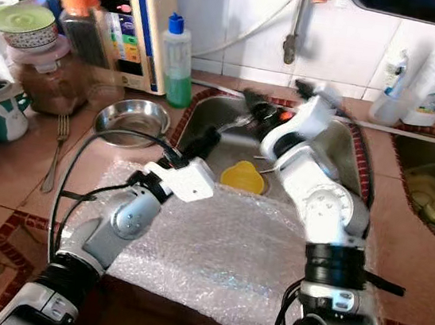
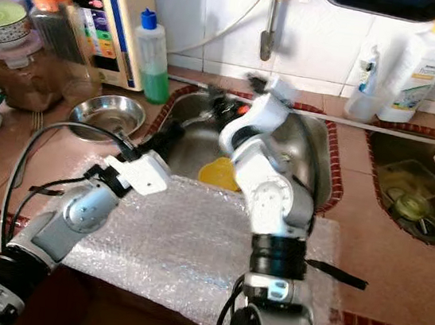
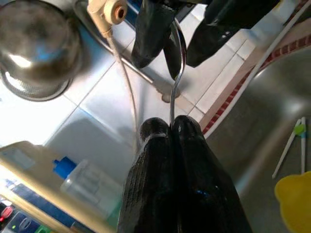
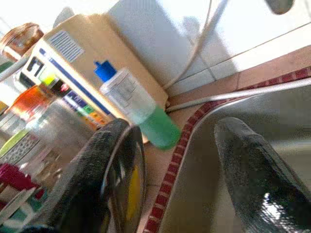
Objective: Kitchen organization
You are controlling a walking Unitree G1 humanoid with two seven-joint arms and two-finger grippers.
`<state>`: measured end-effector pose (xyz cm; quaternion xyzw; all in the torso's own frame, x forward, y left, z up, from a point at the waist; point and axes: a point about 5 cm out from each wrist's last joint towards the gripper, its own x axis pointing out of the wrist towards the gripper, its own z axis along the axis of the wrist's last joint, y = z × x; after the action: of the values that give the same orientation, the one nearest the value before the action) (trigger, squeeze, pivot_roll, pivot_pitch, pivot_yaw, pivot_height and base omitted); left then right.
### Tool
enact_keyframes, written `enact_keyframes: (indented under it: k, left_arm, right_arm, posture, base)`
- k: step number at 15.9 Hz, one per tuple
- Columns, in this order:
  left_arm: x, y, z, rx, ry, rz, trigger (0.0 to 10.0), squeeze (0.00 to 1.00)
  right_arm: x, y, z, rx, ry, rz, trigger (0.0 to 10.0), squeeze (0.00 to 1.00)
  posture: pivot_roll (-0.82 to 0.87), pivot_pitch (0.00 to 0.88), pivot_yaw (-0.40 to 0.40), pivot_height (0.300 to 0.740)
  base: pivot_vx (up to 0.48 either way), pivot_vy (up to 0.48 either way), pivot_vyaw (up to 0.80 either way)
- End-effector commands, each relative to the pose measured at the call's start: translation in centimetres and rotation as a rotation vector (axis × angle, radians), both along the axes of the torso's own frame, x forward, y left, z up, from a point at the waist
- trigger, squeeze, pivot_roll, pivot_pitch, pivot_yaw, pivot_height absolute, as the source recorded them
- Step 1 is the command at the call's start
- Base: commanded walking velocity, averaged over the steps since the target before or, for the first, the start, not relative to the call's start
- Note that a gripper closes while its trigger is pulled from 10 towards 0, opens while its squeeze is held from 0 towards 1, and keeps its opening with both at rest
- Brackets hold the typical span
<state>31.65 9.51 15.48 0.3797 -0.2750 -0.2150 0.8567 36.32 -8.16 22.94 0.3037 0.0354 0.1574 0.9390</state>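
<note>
over the steel sink [image 1: 207,121], one spoon [image 3: 178,58] spans two grippers: left gripper [image 3: 170,127] pinches its handle, fingers closed; right gripper [image 4: 180,145] gapes around its bowl. one yellow cup [image 1: 243,176] lies below.

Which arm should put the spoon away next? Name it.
Left. Its tool is shut on the spoon over the sink; the right tool stands open at its other end.

We see the sink [image 1: 349,140] set in the counter [image 1: 15,176], with a bubble-wrap sheet [image 1: 222,251] in front of it. A bowl [image 1: 131,121] sits left of the sink, a fork [image 1: 56,149] further left, and a soap bottle [image 1: 178,61] behind the bowl.
</note>
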Motion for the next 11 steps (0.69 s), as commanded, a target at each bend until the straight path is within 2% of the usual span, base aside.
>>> enact_keyframes:
  k: [1, 3, 4, 6, 7, 8, 9, 10, 11]
  left_arm:
    - [-0.1, -0.1, 0.9, -0.012, -0.059, -0.017, 0.0, 0.0]
    - [-0.1, 0.0, 0.9, -0.009, -0.061, -0.012, 0.0, 0.0]
    - [0.0, 0.1, 0.9, -0.002, -0.066, -0.003, 1.9, 0.0]
    - [0.1, 0.4, 0.9, 0.012, -0.075, 0.018, 3.6, 0.0]
    - [0.2, 0.4, 0.9, 0.011, -0.074, 0.02, 3.8, 0.0]
    - [0.2, 0.4, 0.9, 0.013, -0.074, 0.024, 4.7, 0.0]
    - [0.2, 0.4, 0.9, 0.013, -0.074, 0.024, 4.7, 0.0]
    - [0.2, 0.5, 0.9, 0.018, -0.077, 0.031, 7.6, 0.0]
    - [0.3, 0.6, 0.8, 0.022, -0.083, 0.044, 7.2, 0.0]
  right_arm:
    - [0.5, -1.4, -0.3, -0.001, 0.037, -0.071, 0.0, 0.0]
    - [0.6, -1.5, -0.6, -0.021, 0.055, -0.071, 0.0, 0.0]
    - [0.6, -1.6, -1.1, -0.052, 0.082, -0.071, 0.0, 0.0]
    - [0.7, -1.5, -1.4, -0.058, 0.111, -0.063, 0.0, 0.0]
    - [0.7, -1.5, -1.4, -0.054, 0.113, -0.063, 0.0, 0.0]
    - [0.8, -1.4, -1.4, -0.037, 0.123, -0.061, 0.0, 0.0]
    - [0.8, -1.4, -1.4, -0.037, 0.123, -0.061, 0.0, 0.0]
    - [0.8, -1.3, -1.4, -0.03, 0.129, -0.059, 0.0, 0.0]
    - [0.8, -1.3, -1.4, -0.024, 0.132, -0.057, 0.0, 0.0]
  posture:
    - [0.03, 0.029, 0.077, 0.74]
    - [0.03, 0.029, 0.076, 0.74]
    - [0.03, 0.03, 0.075, 0.74]
    - [0.03, 0.029, 0.074, 0.74]
    - [0.03, 0.028, 0.073, 0.74]
    - [0.03, 0.026, 0.072, 0.74]
    - [0.03, 0.026, 0.072, 0.74]
    - [0.03, 0.026, 0.07, 0.74]
    - [0.03, 0.026, 0.07, 0.74]
  base:
    - [0.0, 0.0, 0.0]
    - [0.0, 0.0, 0.0]
    - [0.0, 0.0, 0.0]
    - [0.0, 0.0, 0.0]
    - [0.0, 0.0, 0.0]
    - [0.0, 0.0, 0.0]
    - [0.0, 0.0, 0.0]
    - [0.0, 0.0, 0.0]
    - [0.0, 0.0, 0.0]
